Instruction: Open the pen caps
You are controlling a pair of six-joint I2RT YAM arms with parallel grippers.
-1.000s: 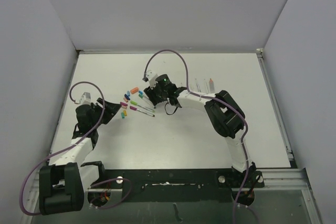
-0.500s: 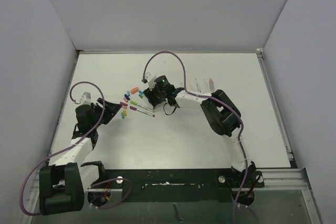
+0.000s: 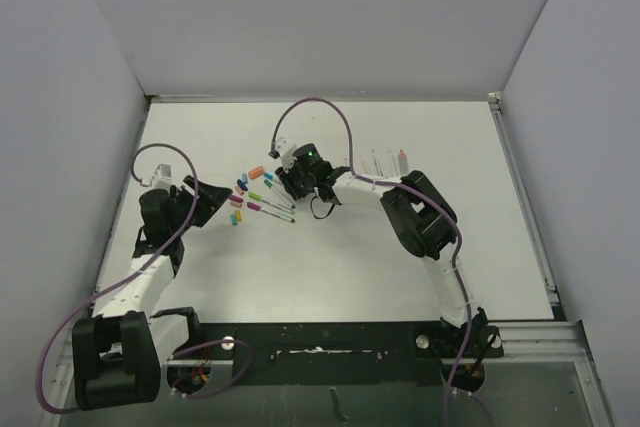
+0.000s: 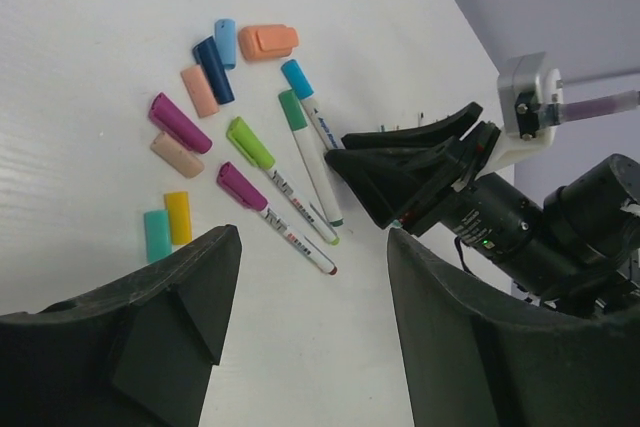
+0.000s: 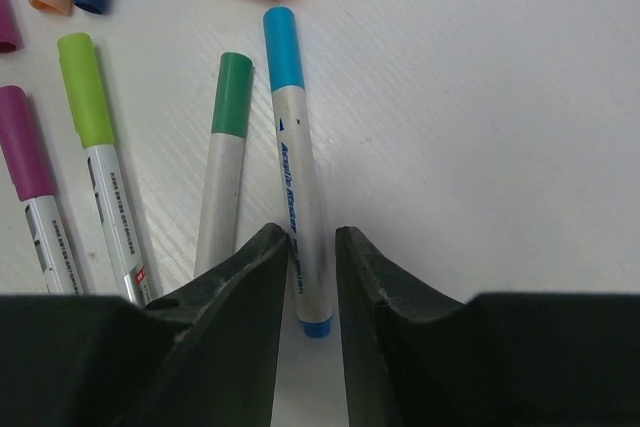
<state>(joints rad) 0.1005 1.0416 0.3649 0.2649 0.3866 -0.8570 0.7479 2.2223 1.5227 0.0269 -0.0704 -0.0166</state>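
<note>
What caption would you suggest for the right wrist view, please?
Right arm's fingers flank the blue-capped pen lying beside a green-capped pen on the white table.

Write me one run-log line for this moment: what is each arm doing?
left gripper: jaws open, empty, near loose caps | right gripper: jaws straddle barrel of blue-capped pen, grip unclear | blue cap: not yet off

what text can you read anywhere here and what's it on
"Acrylic Marker" on the barrel of the blue-capped pen, right wrist view.
Smaller print below it: too small to read.
Print on the lime-capped pen and the magenta-capped pen: blurred, unreadable.
No other text shows.
</note>
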